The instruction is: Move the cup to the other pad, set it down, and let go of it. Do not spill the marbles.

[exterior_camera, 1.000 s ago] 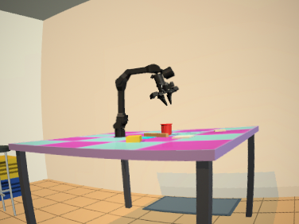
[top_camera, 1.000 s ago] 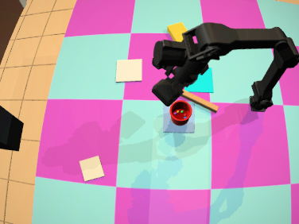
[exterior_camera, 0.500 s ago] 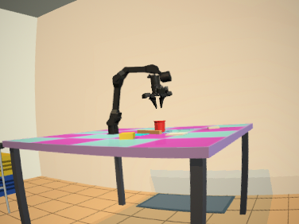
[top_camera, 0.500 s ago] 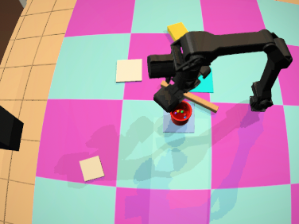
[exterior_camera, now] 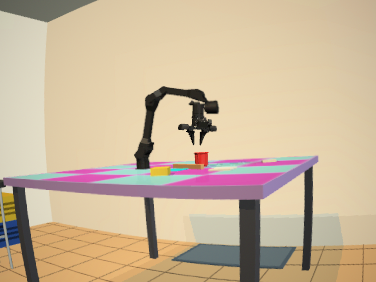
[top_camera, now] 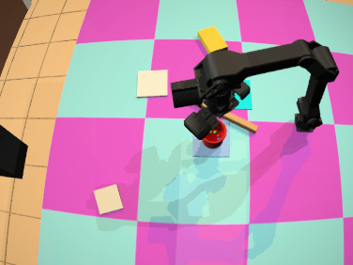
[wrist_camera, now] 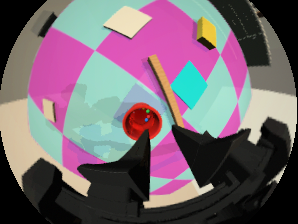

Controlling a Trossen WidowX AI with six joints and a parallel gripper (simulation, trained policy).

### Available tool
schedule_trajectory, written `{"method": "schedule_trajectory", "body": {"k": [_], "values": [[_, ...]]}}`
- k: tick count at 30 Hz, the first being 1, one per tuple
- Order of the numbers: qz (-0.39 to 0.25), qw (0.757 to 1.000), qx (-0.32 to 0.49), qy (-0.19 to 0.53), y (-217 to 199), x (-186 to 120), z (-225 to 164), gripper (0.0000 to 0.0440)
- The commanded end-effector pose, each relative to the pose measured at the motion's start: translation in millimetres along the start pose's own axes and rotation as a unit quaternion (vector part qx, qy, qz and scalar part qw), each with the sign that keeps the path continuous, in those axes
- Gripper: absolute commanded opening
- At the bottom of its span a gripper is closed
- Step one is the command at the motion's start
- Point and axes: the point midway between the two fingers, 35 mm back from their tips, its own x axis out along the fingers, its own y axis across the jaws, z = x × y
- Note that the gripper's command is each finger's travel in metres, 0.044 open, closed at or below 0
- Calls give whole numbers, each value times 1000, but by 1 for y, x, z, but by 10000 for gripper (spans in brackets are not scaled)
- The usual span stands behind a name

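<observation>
One checkered table — one red cup, one open tool.

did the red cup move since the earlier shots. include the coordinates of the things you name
no, the red cup (top_camera: 217,142) (exterior_camera: 201,159) (wrist_camera: 142,131) stays on the bluish pad (top_camera: 197,151) (wrist_camera: 131,95), near its middle in the top view
</observation>
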Motion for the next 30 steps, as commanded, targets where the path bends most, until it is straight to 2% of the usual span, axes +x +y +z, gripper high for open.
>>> {"method": "schedule_trajectory", "body": {"k": [1,22,28,30], "values": [[-13,1000,5,3,-2,11,-1,161],[-50,998,-18,22,-4,85,-8,169],[-50,998,-44,20,-6,97,-7,26],[-50,997,-48,19,-7,97,-7,0]]}}
